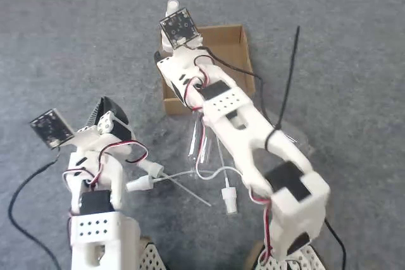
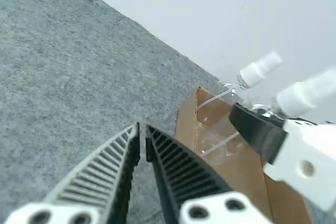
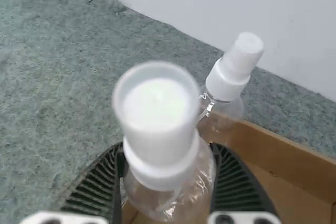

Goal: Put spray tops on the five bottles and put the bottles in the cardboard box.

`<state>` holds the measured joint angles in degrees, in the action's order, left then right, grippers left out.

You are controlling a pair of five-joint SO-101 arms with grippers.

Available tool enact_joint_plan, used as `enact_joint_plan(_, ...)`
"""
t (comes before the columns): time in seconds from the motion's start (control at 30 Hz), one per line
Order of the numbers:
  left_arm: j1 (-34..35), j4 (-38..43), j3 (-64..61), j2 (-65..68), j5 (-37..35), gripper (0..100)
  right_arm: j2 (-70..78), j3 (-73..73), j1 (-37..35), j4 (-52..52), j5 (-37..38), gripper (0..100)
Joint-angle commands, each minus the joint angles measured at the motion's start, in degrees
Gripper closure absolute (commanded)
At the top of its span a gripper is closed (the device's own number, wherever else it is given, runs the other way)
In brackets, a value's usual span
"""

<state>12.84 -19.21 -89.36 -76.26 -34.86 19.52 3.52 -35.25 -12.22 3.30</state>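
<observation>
The black ribbed left gripper (image 2: 142, 126) is clenched on nothing above the grey carpet (image 1: 354, 61), and loose white spray tops (image 1: 140, 184) lie between the arms. Further right, the right gripper (image 3: 165, 153) grasps a clear plastic bottle (image 3: 157, 129) with a white spray top at the edge of the brown cardboard box (image 1: 231, 45). A second capped clear bottle (image 3: 231, 80) stands at the box's far corner.

- The cardboard box (image 1: 234, 49) sits open on the grey tabletop (image 1: 354, 61), near the middle of the far edge.
- The right arm (image 1: 243, 124) stretches from the near edge across the box's left side; the white spray top of a bottle (image 1: 172, 7) shows just past its wrist.
- The left gripper (image 1: 106, 109) is toward the near-left corner, well apart from the box.
- Clear bottles (image 1: 197, 142) lie mid-table, partly under the right arm.
- Three loose spray tops (image 1: 229, 199) with thin tubes lie between the arms.
</observation>
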Motion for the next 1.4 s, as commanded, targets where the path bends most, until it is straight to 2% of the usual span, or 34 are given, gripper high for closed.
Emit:
enact_joint_plan(0.0,0.3,2.0,0.8,-1.1,-0.8,99,1.8,-8.0,-0.3,1.2,-0.5,92.0)
enact_joint_plan(0.17,0.2,2.0,0.8,-1.1,-0.8,99,7.2,-12.7,-0.3,1.2,-0.9,92.0)
enact_joint_plan(0.43,0.1,2.0,0.8,-1.1,-0.8,99,12.2,-17.5,2.0,1.1,-9.6,91.7)
enact_joint_plan(1.1,0.1,2.0,0.8,-1.1,-0.8,99,14.7,-19.6,2.2,-2.9,-9.9,91.1)
enact_joint_plan(1.3,0.1,1.9,0.8,-1.1,-0.8,99,14.8,-19.3,2.2,-3.0,-9.9,79.1)
enact_joint_plan(1.37,0.1,1.9,0.8,-1.1,-0.8,99,14.8,-19.3,2.2,-3.0,-9.9,78.2)
